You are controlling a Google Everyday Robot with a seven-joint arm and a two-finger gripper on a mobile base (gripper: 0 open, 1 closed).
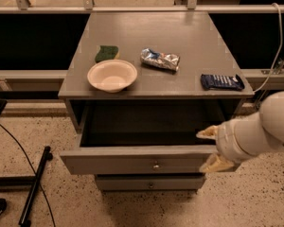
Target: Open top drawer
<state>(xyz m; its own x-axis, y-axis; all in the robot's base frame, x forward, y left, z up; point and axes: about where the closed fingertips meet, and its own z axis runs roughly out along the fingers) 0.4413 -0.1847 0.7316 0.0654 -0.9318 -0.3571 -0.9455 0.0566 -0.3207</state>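
Observation:
The top drawer [113,162] of the grey cabinet stands pulled out, and its dark inside [146,124] shows empty. A small round metal knob [155,165] sits at the centre of its flat front. My gripper [211,148] is at the right end of the drawer front. Its pale fingers are apart, one fingertip [207,133] above the front's top edge and the other near its lower edge. It holds nothing. The white arm [260,129] reaches in from the right.
A narrower drawer front [132,183] with a knob sits below. On the cabinet top [146,27] lie a white bowl [112,75], a green sponge [107,53], a foil packet [160,59] and a dark blue packet [222,82]. A black pole [35,186] and cable lie on the floor, left.

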